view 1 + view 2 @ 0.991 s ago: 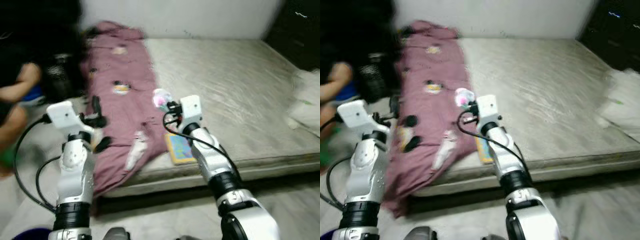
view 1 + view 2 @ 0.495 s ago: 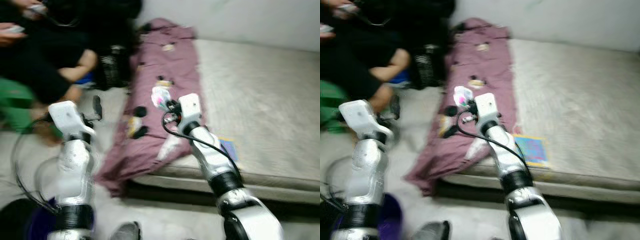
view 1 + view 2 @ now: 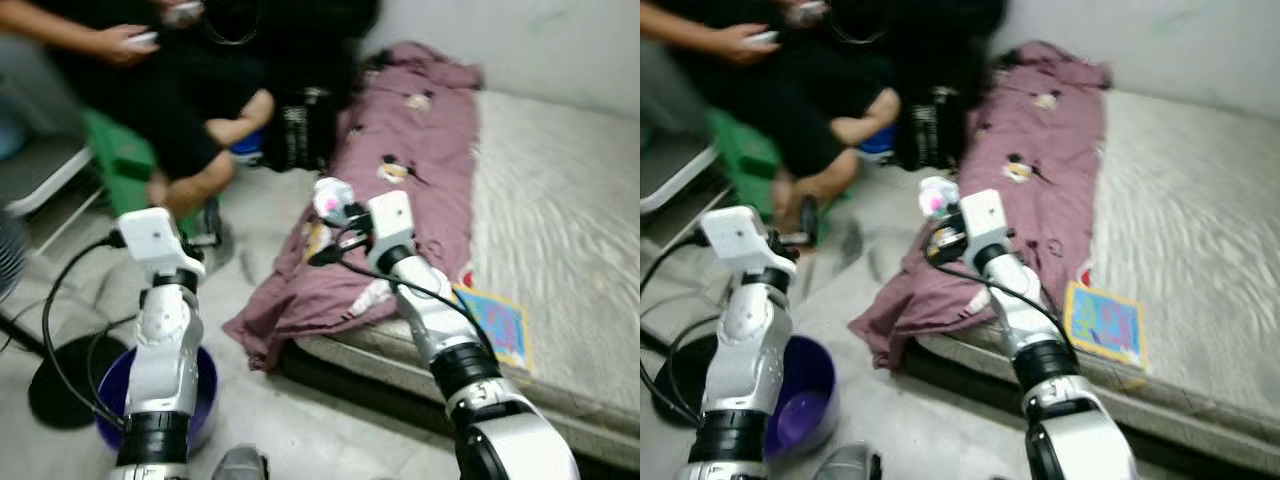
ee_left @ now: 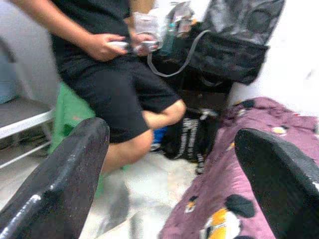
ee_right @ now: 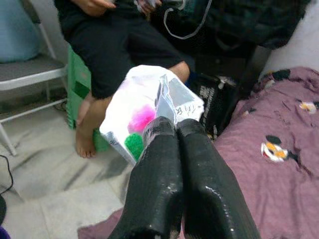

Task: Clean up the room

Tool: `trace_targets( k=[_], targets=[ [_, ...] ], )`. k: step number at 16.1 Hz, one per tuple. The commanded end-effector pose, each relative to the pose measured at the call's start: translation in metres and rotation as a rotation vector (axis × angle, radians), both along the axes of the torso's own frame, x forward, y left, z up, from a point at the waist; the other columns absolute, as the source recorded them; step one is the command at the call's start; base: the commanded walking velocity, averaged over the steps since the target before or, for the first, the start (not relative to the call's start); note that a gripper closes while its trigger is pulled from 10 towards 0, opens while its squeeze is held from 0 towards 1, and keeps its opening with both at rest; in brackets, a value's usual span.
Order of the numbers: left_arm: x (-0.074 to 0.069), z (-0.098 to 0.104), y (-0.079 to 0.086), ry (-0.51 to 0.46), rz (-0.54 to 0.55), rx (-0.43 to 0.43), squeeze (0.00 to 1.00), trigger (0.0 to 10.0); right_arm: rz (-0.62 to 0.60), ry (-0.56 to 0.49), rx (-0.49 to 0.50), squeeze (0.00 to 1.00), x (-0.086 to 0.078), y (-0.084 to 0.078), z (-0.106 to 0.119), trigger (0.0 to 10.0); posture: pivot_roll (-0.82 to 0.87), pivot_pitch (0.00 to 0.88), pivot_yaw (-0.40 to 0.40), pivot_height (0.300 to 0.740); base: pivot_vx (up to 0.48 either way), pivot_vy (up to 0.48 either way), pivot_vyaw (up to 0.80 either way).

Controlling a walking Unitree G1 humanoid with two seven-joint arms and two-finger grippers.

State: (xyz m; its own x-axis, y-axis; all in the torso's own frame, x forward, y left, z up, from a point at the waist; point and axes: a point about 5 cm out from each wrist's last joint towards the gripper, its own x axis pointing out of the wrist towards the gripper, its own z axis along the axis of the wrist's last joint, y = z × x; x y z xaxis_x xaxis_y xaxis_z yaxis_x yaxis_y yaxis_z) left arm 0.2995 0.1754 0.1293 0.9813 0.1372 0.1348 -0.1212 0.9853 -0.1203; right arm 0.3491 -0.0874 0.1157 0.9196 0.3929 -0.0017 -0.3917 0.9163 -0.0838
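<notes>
My right gripper (image 5: 177,124) is shut on a small clear plastic bag (image 5: 149,102) with pink and green bits inside. In the left eye view the bag (image 3: 330,197) hangs over the floor-side edge of a mauve cartoon-print blanket (image 3: 410,190) that drapes off the bed (image 3: 570,220). The left gripper (image 4: 169,132) is open with nothing between its fingers, raised over the floor in front of a seated person (image 3: 190,110). A purple bucket (image 3: 203,385) stands on the floor beneath my left arm.
A colourful book (image 3: 497,325) lies on the mattress edge. The person sits on a green stool (image 3: 125,160) with a black bag (image 3: 300,125) beside it. A black round base (image 3: 55,385) with cables and a grey chair (image 3: 40,175) stand at left.
The camera has swung left, bringing the person, floor and purple bucket into view. My right gripper still holds the bag; the left stays open.
</notes>
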Motion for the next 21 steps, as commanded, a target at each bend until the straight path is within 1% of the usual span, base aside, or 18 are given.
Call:
trace_targets(
  k=[1, 3, 6, 7, 11, 13, 18, 20, 21],
  targets=[
    [-0.0035, -0.0032, 0.0083, 0.014, 0.029, 0.017, 0.0, 10.0, 0.024, -0.029, 0.005, 0.0, -0.0005, 0.007, 0.0055, 10.0, 0.08, 0.0, -0.064, 0.74, 0.0, 0.0, 0.8],
    [-0.0059, -0.0059, 0.0124, 0.024, 0.048, 0.021, 0.0, 10.0, 0.025, -0.029, 0.005, 0.0, -0.0012, 0.0067, 0.005, 10.0, 0.09, 0.0, -0.071, 0.74, 0.0, 0.0, 0.8],
    [-0.006, -0.0057, 0.0117, 0.017, 0.049, 0.033, 0.0, 10.0, 0.03, -0.026, 0.004, 0.0, -0.0012, 0.0069, 0.0048, 10.0, 0.09, 0.0, -0.075, 0.74, 0.0, 0.0, 0.8],
    [-0.0059, -0.0067, 0.0108, 0.019, 0.045, 0.01, 0.0, 10.0, 0.032, -0.026, 0.003, 0.0, -0.0012, 0.007, 0.0047, 10.0, 0.09, 0.0, -0.075, 0.74, 0.0, 0.0, 0.8],
    [-0.0053, -0.0065, 0.011, 0.025, 0.05, 0.008, 0.0, 10.0, 0.03, -0.024, 0.006, 0.0, -0.0004, 0.0073, 0.0053, 10.0, 0.08, 0.0, -0.074, 0.74, 0.0, 0.0, 0.8],
    [-0.0047, -0.0052, 0.0094, 0.015, 0.038, 0.004, 0.0, 10.0, 0.029, -0.026, 0.012, 0.0, -0.0002, 0.0069, 0.0058, 10.0, 0.08, 0.0, -0.072, 0.74, 0.0, 0.0, 0.0],
    [-0.0047, -0.0045, 0.0069, 0.01, 0.028, -0.001, 0.0, 10.0, 0.031, -0.032, 0.006, 0.0, -0.0009, 0.0064, 0.0054, 10.0, 0.08, 0.0, -0.068, 0.74, 0.0, 0.0, 0.8],
    [-0.0106, -0.0027, 0.0059, 0.007, 0.012, -0.034, 0.0, 10.0, 0.012, -0.038, 0.019, 0.0, -0.004, 0.0035, 0.0055, 10.0, 0.07, 0.0, -0.061, 0.74, 0.0, 0.0, 0.0],
    [-0.0133, -0.0032, 0.0065, 0.014, 0.007, -0.022, 0.0, 10.0, 0.011, -0.047, 0.018, 0.0, -0.0056, 0.0033, 0.0063, 10.0, 0.08, 0.0, -0.061, 0.74, 0.0, 0.0, 0.0]
  ],
)
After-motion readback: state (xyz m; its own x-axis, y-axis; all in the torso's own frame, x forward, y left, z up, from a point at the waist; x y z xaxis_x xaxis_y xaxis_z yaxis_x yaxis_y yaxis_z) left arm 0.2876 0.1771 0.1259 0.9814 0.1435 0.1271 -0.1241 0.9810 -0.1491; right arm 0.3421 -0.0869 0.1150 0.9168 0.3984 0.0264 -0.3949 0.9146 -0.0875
